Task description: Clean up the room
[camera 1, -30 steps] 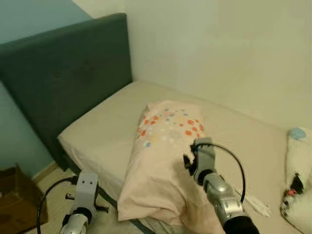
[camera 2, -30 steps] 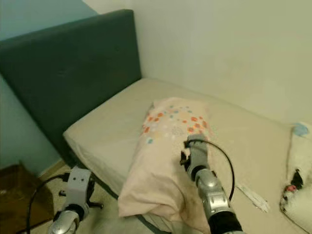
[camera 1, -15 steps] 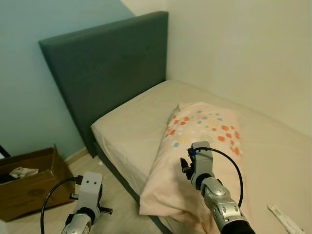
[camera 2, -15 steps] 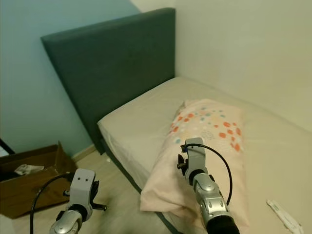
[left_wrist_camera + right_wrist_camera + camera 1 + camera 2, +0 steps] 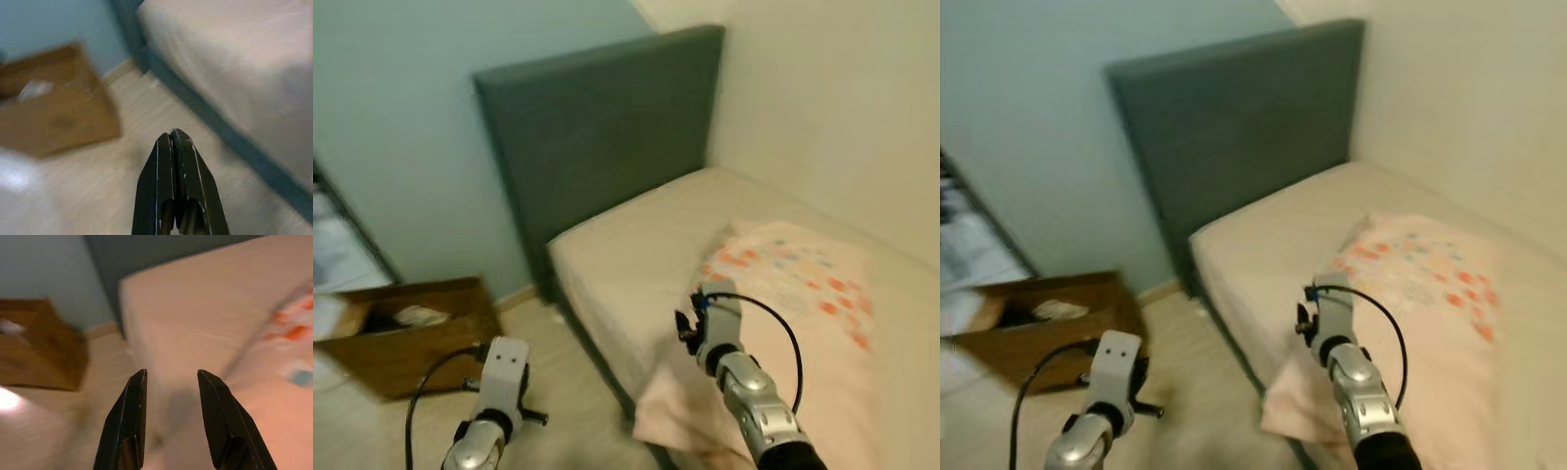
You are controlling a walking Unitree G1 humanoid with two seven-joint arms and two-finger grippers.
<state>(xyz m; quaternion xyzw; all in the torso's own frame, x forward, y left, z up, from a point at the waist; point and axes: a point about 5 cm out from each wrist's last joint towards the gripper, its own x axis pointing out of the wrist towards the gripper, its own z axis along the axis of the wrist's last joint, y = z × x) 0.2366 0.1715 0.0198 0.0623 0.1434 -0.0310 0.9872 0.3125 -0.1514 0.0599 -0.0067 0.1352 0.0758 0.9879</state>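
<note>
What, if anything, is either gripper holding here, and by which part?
Nothing is held. The left gripper has its jaws shut on nothing above the floor; the right gripper has its jaws open and empty, near the bed.

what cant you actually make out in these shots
- Contents of the cardboard box: head views blurred; a pale crumpled thing inside, unidentifiable.
- Pillow: near end cut off by the bottom edge.
- Shelf-like thing at the left edge of the left eye view: blurred, cropped.
- Floor under the bed: hidden by the dark frame.
</note>
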